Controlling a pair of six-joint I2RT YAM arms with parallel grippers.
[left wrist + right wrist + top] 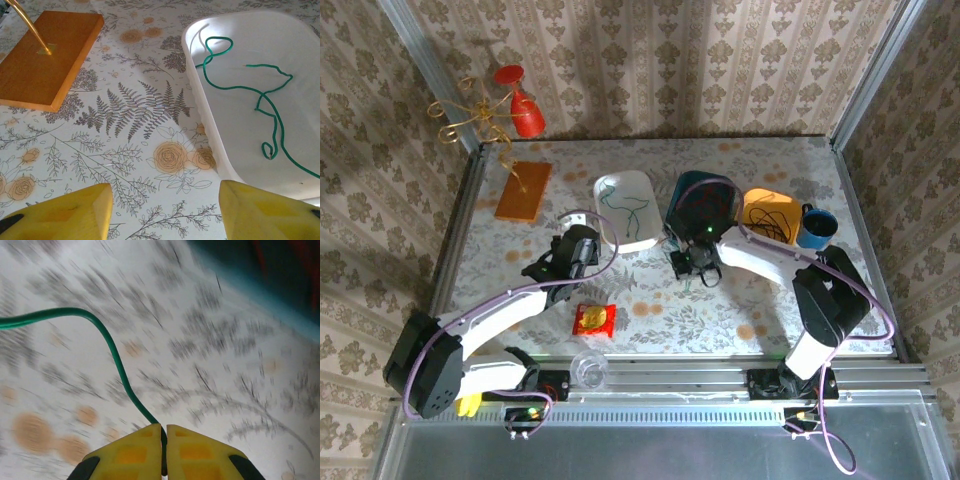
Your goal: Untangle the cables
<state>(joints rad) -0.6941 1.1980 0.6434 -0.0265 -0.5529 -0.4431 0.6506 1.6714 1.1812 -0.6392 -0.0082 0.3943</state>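
My right gripper (164, 432) is shut on a thin green cable (107, 337). The cable runs up from between the yellow fingers and curves off to the left above the patterned table. From above, that gripper (695, 268) is just in front of a dark teal bin (705, 198). A second green cable (260, 95) lies loosely looped in a white tray (200, 100). My left gripper (165, 210) hangs open over the table by the tray's near left corner, with nothing between its fingers. A black cable (772, 218) is bunched in an orange bowl (752, 205).
A wooden board (47, 55) carrying a gold wire stand lies at the far left. A blue mug (817, 228) stands beside the orange bowl. Near the front edge are a red-and-yellow packet (594, 319) and a clear cup (588, 368).
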